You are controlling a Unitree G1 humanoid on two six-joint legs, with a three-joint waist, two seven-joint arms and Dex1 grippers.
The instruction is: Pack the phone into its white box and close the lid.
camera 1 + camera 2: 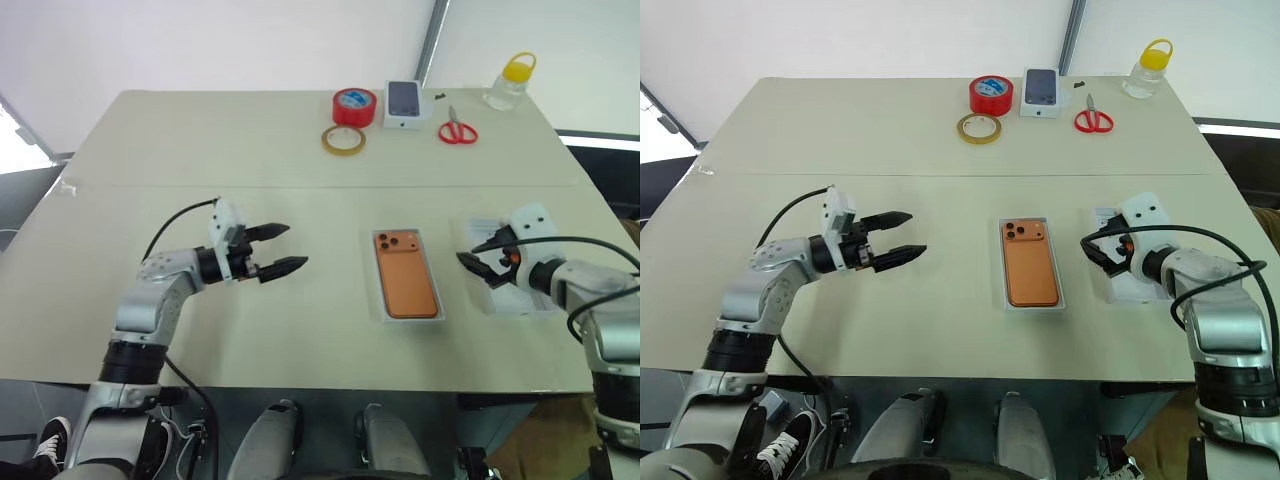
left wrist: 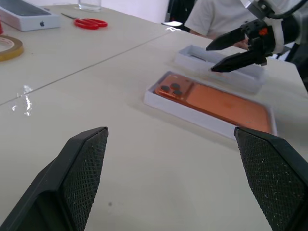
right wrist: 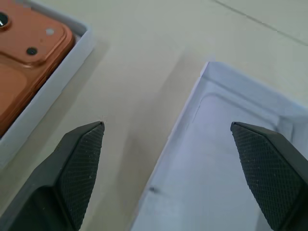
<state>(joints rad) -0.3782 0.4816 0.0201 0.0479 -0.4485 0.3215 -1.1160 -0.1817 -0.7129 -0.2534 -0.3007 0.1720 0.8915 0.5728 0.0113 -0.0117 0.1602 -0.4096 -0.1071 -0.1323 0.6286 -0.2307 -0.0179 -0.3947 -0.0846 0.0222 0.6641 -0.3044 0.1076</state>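
Note:
The orange phone (image 1: pixel 405 275) lies back up inside the white box (image 1: pixel 383 300) in the middle of the table, lenses toward the far side. To its right rests the lid (image 1: pixel 520 300), open side up and all white inside. My right gripper (image 1: pixel 478 254) hangs open over the lid's near-left edge, holding nothing. On the left, my left gripper (image 1: pixel 278 249) points toward the box from a hand's width away, open and empty. In the right wrist view only the lid's edge lies between my fingers (image 3: pixel 82 163).
At the table's far edge sit a red tape roll (image 1: pixel 354 105), a tan tape ring (image 1: pixel 343 139), a small white box printed with a phone (image 1: pixel 403 103), red scissors (image 1: pixel 457 130) and a yellow-capped jar (image 1: pixel 510 82). A person sits behind the table in the left wrist view.

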